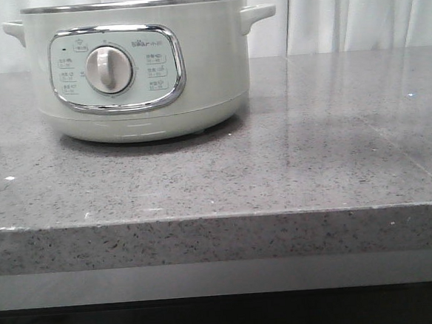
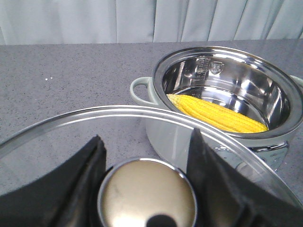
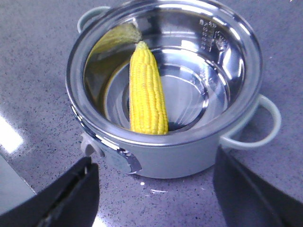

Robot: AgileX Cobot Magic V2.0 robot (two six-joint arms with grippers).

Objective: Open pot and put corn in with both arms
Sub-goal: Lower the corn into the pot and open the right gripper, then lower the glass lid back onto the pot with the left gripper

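The pot stands open on the counter, and the corn already lies inside it, across the bottom with its tip low at the foot of the steel wall. The right gripper hangs above and just short of the pot, its jaws spread wide with nothing between them, so the pot sits out ahead of the fingertips. The left gripper is closed on the round metal knob of the glass lid, which it holds off to one side, the pot lying beyond the lid's far edge. To my eye the corn step looks finished; what remains is parking the lid. I'd keep it level, carry it well apart from the pot, and lower it flat onto the counter before letting go.
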